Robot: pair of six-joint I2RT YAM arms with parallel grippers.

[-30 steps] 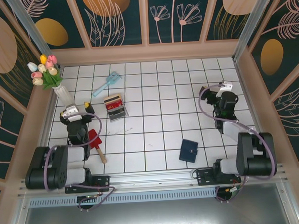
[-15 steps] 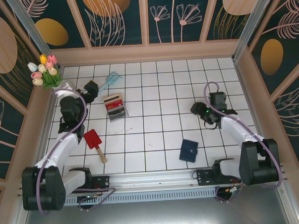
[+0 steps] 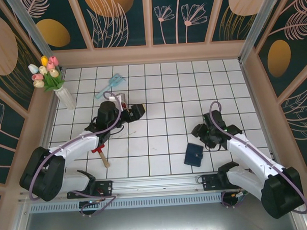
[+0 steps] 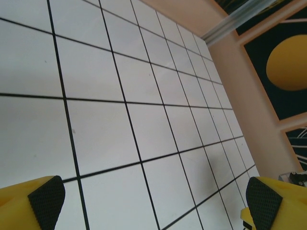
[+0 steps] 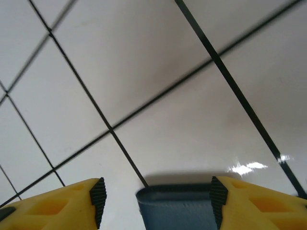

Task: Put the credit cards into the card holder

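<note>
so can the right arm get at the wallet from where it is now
Probably yes: the right hand is open, an edge of the wallet sits inside its gap, and nothing lies between them.

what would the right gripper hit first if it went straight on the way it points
Probably the card holder: its edge lies between the right gripper's open fingers, tiled table beyond it; depth is unclear.

Bright, even overhead light, soft shadows; right wrist view blurred, small glare on the tiles (image 5: 192,105) at four o'clock.
</note>
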